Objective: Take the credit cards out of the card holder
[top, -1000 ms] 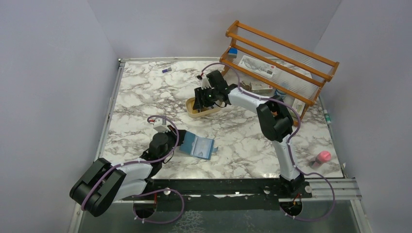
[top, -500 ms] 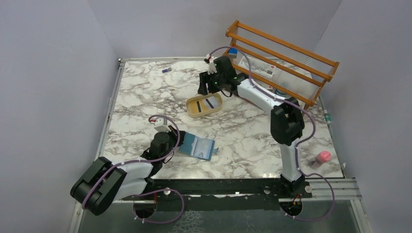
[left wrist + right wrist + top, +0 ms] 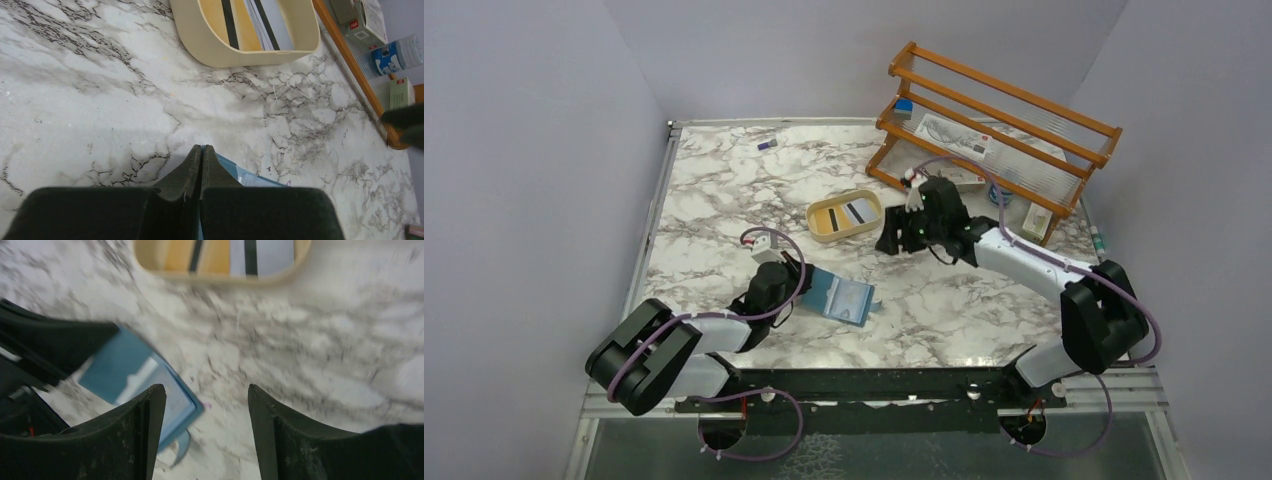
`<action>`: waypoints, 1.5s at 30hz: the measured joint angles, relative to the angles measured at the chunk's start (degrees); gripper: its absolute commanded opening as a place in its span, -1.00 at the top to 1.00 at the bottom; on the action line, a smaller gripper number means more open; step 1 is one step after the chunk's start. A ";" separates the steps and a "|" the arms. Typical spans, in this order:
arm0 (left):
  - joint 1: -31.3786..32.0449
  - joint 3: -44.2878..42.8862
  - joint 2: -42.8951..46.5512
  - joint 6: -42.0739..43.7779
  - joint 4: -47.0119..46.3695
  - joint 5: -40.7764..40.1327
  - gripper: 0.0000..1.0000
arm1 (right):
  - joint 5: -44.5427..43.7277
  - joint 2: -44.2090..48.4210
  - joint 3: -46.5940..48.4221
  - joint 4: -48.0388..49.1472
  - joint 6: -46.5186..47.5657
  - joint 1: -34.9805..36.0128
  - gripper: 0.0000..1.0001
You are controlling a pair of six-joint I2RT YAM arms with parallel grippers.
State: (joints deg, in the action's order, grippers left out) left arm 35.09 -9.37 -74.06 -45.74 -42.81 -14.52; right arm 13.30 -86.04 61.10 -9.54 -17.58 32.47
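Left gripper (image 3: 201, 148), fingers clamped on one edge of the single teal-blue bifold card holder (image 3: 840, 298), lying open on the marble table (image 3: 714, 195); right gripper (image 3: 205, 392), spread wide, hovers beside it; two striped credit cards (image 3: 833, 216), yellow and white, lie in one tan oval tray (image 3: 192, 30)

Near the tray (image 3: 200, 45), whose far end the left wrist view's top edge cuts off, the card holder (image 3: 241, 176) lies mostly hidden behind the left end effector (image 3: 201, 150). The right wrist view is blurred, but the cards (image 3: 215, 252) in the tray still show their black stripes there.
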 measured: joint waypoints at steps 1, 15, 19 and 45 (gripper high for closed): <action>0.20 -0.20 -0.13 -0.37 0.02 -0.57 1.00 | 0.00 0.39 -4.52 0.13 -1.05 0.09 -0.33; 4.59 -2.58 -4.39 -9.55 0.50 -11.43 1.00 | 0.50 13.29 -22.40 3.34 -8.74 3.32 -0.38; 7.82 -4.44 -4.76 -10.91 2.16 -15.23 1.00 | -0.63 12.92 -21.51 3.74 -8.76 5.53 -0.39; 14.27 -13.46 -8.13 -15.37 17.31 -31.19 1.00 | -8.20 0.74 -22.58 9.86 -9.86 7.34 -0.60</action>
State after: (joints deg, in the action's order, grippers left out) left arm 49.36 -22.83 -82.19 -61.10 -25.50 -45.71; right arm 5.10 -85.30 38.52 0.32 -27.44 39.81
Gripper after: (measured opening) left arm 0.006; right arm 0.821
